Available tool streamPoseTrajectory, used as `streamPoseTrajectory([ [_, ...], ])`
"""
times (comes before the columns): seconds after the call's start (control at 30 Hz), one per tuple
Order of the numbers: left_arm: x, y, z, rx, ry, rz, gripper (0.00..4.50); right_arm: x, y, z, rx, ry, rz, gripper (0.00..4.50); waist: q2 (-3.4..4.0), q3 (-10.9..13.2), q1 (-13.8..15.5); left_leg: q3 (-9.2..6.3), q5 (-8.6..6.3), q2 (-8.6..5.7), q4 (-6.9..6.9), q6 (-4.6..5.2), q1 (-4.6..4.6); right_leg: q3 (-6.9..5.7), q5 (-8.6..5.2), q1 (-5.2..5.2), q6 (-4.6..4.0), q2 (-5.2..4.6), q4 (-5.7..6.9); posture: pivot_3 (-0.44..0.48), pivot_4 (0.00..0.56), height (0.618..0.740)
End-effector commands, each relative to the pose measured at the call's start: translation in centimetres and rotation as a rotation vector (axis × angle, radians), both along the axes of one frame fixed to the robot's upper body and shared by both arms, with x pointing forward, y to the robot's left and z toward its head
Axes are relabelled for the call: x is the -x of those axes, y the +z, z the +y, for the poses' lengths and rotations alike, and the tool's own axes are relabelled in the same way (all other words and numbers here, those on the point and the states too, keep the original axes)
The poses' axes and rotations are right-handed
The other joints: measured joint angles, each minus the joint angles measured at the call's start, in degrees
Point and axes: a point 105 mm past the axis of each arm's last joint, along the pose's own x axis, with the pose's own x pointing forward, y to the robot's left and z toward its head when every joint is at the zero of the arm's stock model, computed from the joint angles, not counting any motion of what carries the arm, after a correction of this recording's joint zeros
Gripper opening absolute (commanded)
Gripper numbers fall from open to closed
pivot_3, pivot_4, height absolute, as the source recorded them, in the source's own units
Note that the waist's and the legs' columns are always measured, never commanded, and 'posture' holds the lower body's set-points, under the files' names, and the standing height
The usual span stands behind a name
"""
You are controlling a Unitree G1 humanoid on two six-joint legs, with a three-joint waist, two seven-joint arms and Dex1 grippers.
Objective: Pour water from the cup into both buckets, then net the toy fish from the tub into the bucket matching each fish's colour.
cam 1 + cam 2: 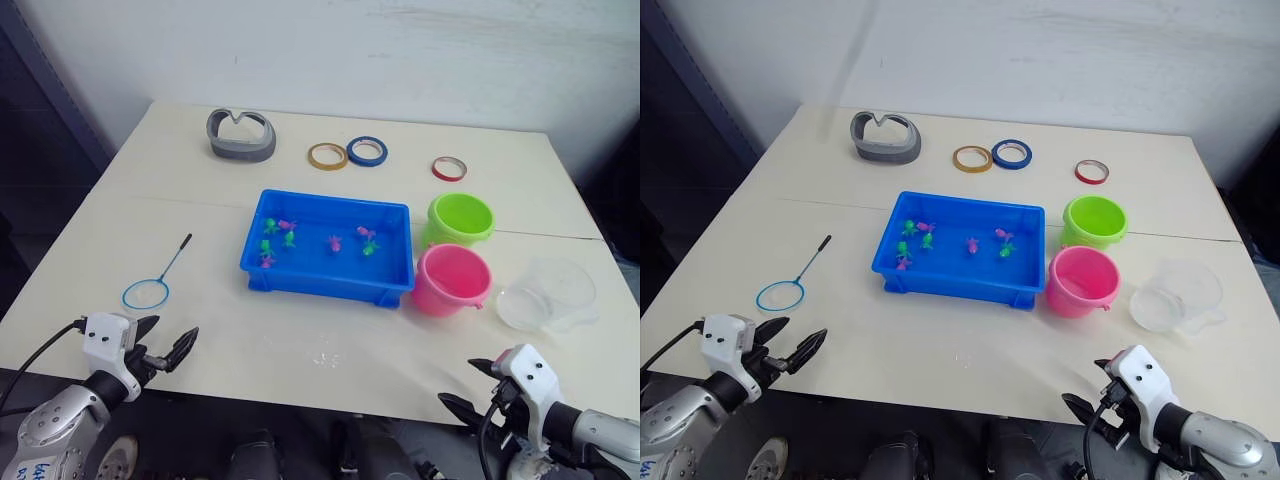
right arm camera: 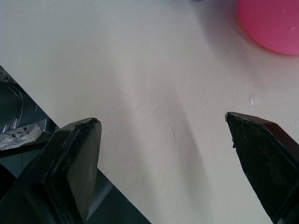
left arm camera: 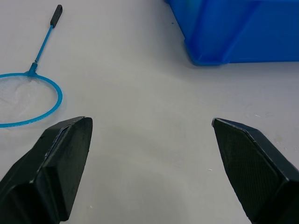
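The blue tub (image 1: 325, 283) sits mid-table with several tiny green and pink toy fish (image 1: 334, 242) in it. Right of it stand the lime green bucket (image 1: 461, 218) and, nearer me, the pink bucket (image 1: 452, 280). The clear cup (image 1: 548, 294) stands upright right of the pink bucket. The net (image 1: 146, 293) lies flat left of the tub, handle pointing away. My left gripper (image 1: 175, 328) hovers open at the front table edge, just in front of the net (image 3: 28, 95). My right gripper (image 1: 457, 381) is open at the front right edge, short of the pink bucket (image 2: 273, 23).
A grey curved tape holder (image 1: 241, 136) and three tape rings, yellow (image 1: 312, 155), blue (image 1: 352, 152) and red (image 1: 436, 168), lie along the far side. A few water drops (image 1: 322, 357) glisten in front of the tub. Dark floor lies beyond the table's left edge.
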Motion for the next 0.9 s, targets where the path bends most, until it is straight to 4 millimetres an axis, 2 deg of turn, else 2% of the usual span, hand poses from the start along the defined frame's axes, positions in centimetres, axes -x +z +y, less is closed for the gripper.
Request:
streamPoseTrajectory([
  [0.03,0.1,0.5,-0.2,-0.038,-0.040,-0.014,4.47,-0.4,1.1,0.2,-0.001,0.009,-0.052,4.50,0.00,0.00,-0.02,0.00,0.00,0.00,0.00,0.00,0.00,0.00,0.00,0.00,0.00,0.00,0.00,0.000,0.150,0.693],
  [0.2,0.2,0.7,-0.2,-0.032,-0.048,-0.020,4.47,-1.2,1.1,0.3,-0.003,0.027,-0.064,4.50,0.00,0.00,-0.03,0.00,0.00,0.00,0.00,0.00,0.01,0.00,0.00,0.00,0.00,0.00,0.02,0.000,0.150,0.693],
  [0.6,0.3,0.9,-0.2,-0.028,-0.064,-0.021,4.47,-1.3,1.1,0.1,0.006,0.037,-0.061,4.50,0.01,0.00,-0.08,0.00,0.00,0.00,-0.01,-0.01,0.02,-0.01,0.00,0.00,0.00,0.00,0.02,0.000,0.150,0.693],
  [0.7,-0.1,1.0,0.8,-0.034,-0.061,0.005,4.47,-1.3,1.0,-0.1,0.005,0.018,-0.055,4.50,0.00,0.00,-0.02,0.00,0.01,0.00,-0.01,-0.01,0.02,-0.01,0.00,0.00,0.00,0.01,0.03,0.000,0.150,0.693],
  [0.8,-1.8,3.2,2.8,-0.076,-0.153,0.010,4.47,-1.3,1.0,-1.7,0.019,-0.052,-0.053,4.50,-0.04,0.00,0.10,-0.01,0.06,-0.01,-0.01,-0.07,0.05,-0.02,-0.01,-0.02,-0.03,0.02,0.11,0.000,0.150,0.693],
  [0.87,-3.3,4.9,2.5,-0.092,-0.227,-0.012,4.47,-1.4,1.0,-3.1,0.036,-0.118,-0.060,4.50,0.04,0.03,0.18,-0.14,0.14,0.00,-0.01,-0.18,0.00,-0.16,-0.01,-0.03,-0.11,0.01,0.10,0.000,0.150,0.693],
  [0.9,-4.7,7.0,1.6,-0.102,-0.309,-0.044,4.47,-1.4,1.3,-4.3,0.052,-0.174,-0.075,4.50,0.05,0.04,0.25,-0.14,0.14,-0.01,-0.02,-0.17,0.01,-0.16,-0.01,0.00,-0.11,-0.02,0.09,0.000,0.150,0.693],
])
